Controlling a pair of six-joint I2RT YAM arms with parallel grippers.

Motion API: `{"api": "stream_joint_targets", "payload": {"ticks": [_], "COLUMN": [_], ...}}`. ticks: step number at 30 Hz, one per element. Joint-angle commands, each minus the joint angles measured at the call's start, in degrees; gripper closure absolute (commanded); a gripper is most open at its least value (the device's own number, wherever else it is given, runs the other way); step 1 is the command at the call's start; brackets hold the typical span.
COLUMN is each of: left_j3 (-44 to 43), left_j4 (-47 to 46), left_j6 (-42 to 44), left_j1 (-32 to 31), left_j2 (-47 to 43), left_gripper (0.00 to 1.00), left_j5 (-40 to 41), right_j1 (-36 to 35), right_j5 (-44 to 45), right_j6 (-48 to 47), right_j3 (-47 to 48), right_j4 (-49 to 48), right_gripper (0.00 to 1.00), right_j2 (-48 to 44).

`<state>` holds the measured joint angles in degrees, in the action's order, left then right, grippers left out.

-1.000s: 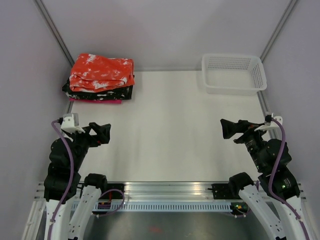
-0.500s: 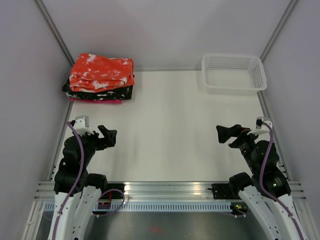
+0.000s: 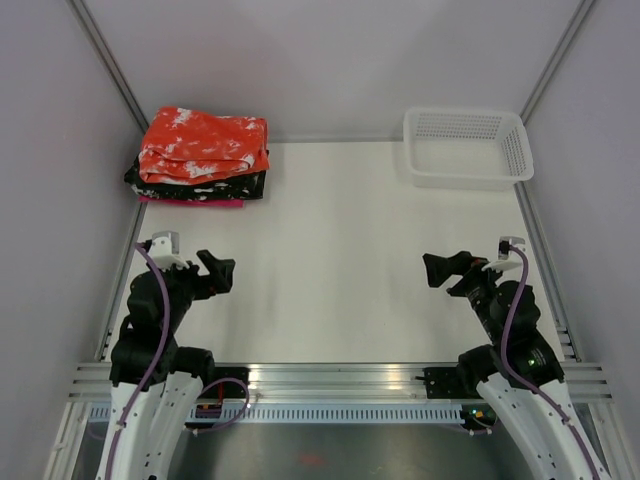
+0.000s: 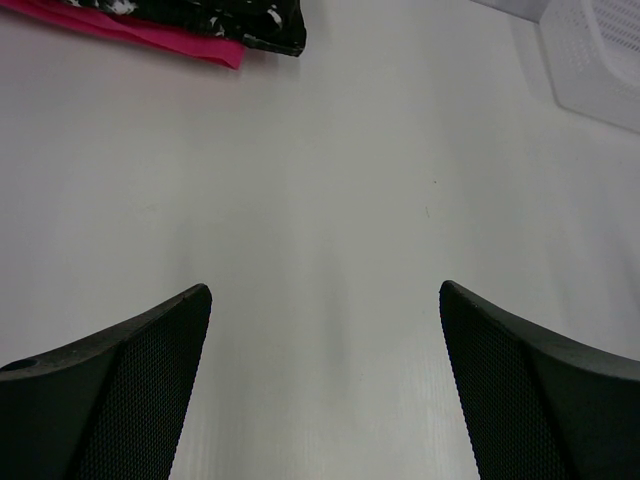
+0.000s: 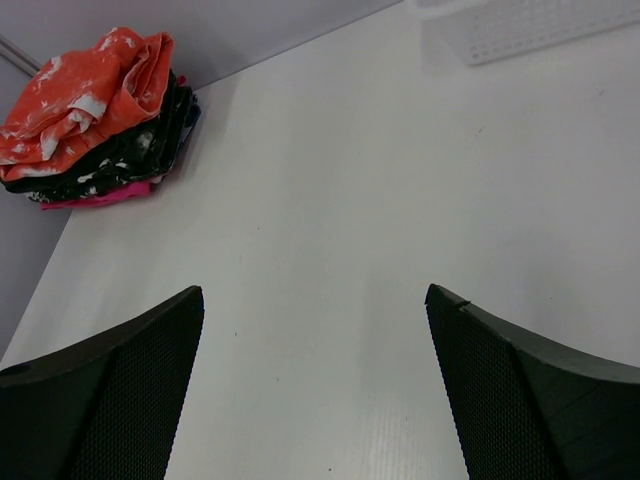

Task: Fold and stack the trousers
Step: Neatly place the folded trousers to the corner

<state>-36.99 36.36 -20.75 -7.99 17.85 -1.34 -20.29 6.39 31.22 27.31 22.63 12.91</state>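
Observation:
The orange-red trousers (image 3: 203, 146) with white splotches lie folded on top of a pile in the table's far left corner; the right wrist view shows them (image 5: 85, 93) at upper left. My left gripper (image 3: 217, 273) hangs open near the front left, far from the pile, nothing between its fingers. My right gripper (image 3: 441, 269) is open too, at the front right, holding nothing. In the left wrist view my left gripper (image 4: 325, 290) has only bare table between its pads, and the right gripper (image 5: 314, 292) likewise in its own view.
Under the trousers lie black speckled garments (image 3: 200, 185) and a pink cloth (image 3: 195, 201). A white mesh basket (image 3: 465, 148) stands at the far right. Grey walls close in the table on three sides. A metal rail (image 3: 330, 378) runs along the near edge.
Both arms have drawn back and down towards their bases. The right gripper shifted left and nearer; the left settled after a similar move. The pile has not moved.

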Motion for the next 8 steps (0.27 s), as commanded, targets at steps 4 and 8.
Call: {"api": "stream_joint_targets", "payload": {"ticks": [4,8], "left_j3": [0.96,1.13], "left_j4": [-2.96,-2.96], "left_j6": [-0.08,0.1], "left_j1": [-0.01,-0.01], "left_j2": [0.35,0.35], "left_gripper": [0.0,0.0], "left_j5": [-0.59,-0.77], "right_j1": [-0.01,-0.1], "right_j5": [0.64,0.55], "right_j6": [-1.43,-1.78], "right_j3": [2.84,2.66], "right_j4": [-1.8,-1.71], "right_gripper": [0.02,0.02], "right_j2": [0.98,0.98]}}
